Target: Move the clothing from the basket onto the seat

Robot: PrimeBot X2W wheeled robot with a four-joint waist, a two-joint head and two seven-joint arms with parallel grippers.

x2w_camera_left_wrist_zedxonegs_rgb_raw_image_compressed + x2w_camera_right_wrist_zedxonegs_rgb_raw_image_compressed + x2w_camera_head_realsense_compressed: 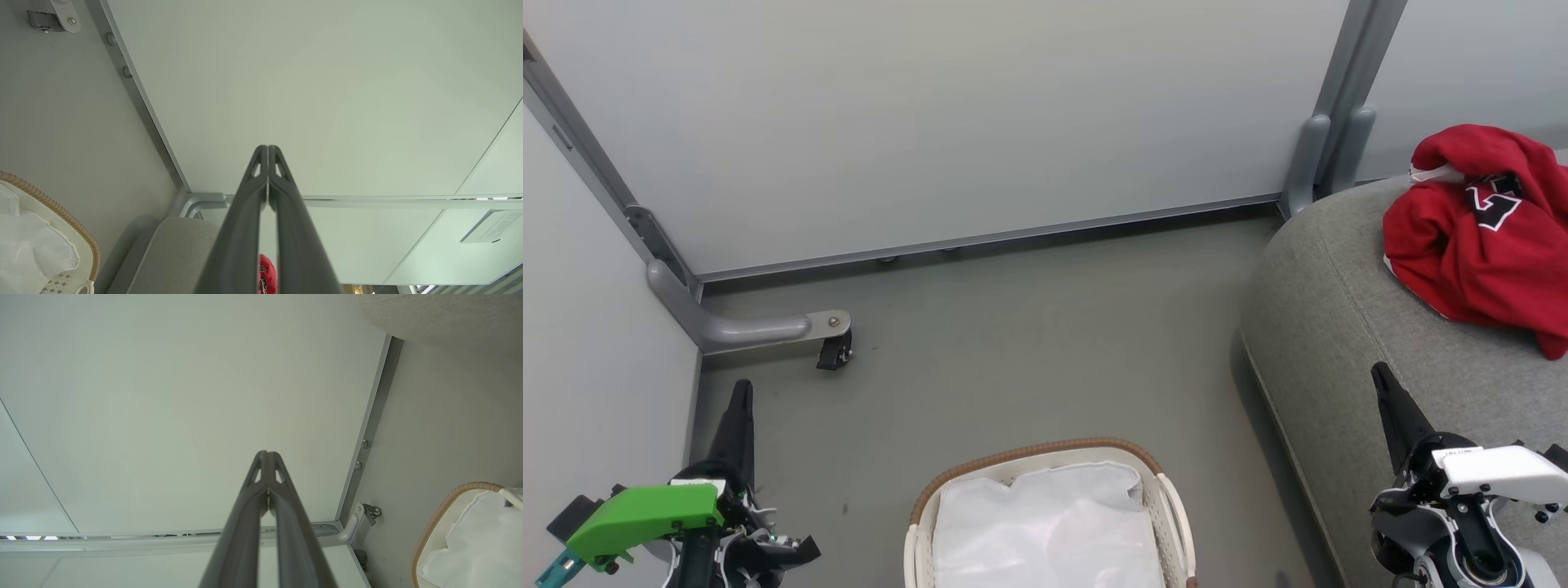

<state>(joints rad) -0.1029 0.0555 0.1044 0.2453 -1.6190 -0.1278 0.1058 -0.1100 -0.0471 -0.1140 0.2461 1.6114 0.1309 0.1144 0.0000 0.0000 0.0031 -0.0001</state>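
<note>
The red clothing (1482, 233), with a black-and-white number print, lies bunched on the grey seat (1339, 327) at the right; a sliver of the clothing (266, 274) shows between my left fingers. The cream basket (1045, 461) with a brown woven rim stands on the floor at bottom centre, holding a white liner sheet (1045, 523). The basket (61, 216) also appears in the left wrist view, and the basket (445, 514) in the right wrist view. My left gripper (740, 388) is shut and empty, left of the basket. My right gripper (1380, 374) is shut and empty over the seat's front edge.
White partition panels (947, 114) close off the back and left. A grey partition foot with a black caster (833, 351) juts onto the floor at the left. A grey post (1331, 122) stands behind the seat. Grey floor (1029, 351) lies between basket and wall.
</note>
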